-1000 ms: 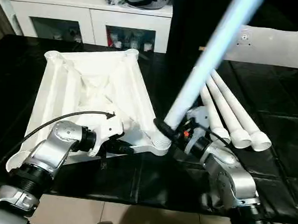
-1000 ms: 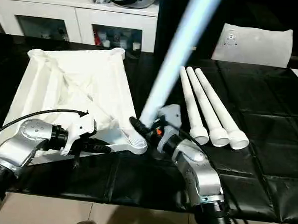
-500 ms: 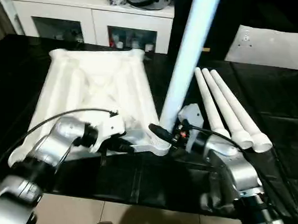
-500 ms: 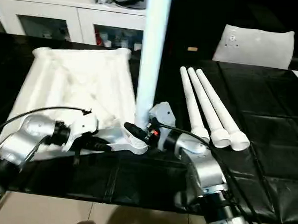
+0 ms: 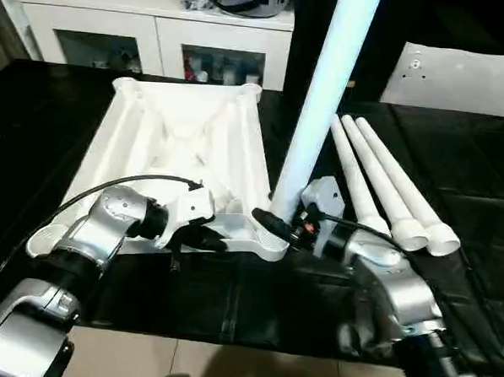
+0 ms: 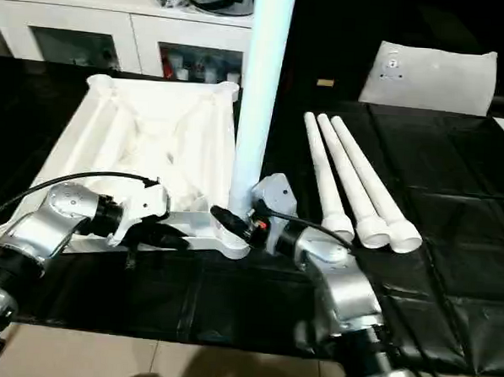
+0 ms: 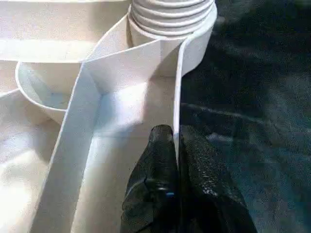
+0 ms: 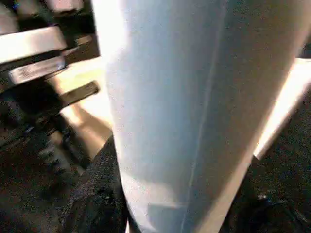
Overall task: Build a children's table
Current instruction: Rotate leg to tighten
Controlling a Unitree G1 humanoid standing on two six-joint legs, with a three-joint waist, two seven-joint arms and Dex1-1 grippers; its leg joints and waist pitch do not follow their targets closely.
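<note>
The white table top (image 5: 174, 151) lies ribbed side up on the black table. A long white leg (image 5: 325, 91) stands nearly upright in its near right corner socket (image 5: 270, 240); the ribbed part of that corner (image 7: 170, 14) shows in the left wrist view. My right gripper (image 5: 275, 223) is shut on the leg just above the socket, with a black finger (image 8: 95, 194) against the tube (image 8: 184, 107). My left gripper (image 7: 175, 145) is shut on the top's thin near rim (image 7: 177, 92), a little left of the socket. Three more legs (image 5: 387, 191) lie side by side to the right.
A white glass-door cabinet (image 5: 158, 40) stands behind the table with clutter on top. A flat white sheet with a round fitting (image 5: 456, 77) sits at the back right. The black table covering (image 5: 473, 166) reaches to the near edge, with tiled floor (image 5: 141, 360) below.
The leg has swung from leaning right to nearly upright in the socket. The table top has turned, its far edge now squarer to me. Both grippers kept their hold.
</note>
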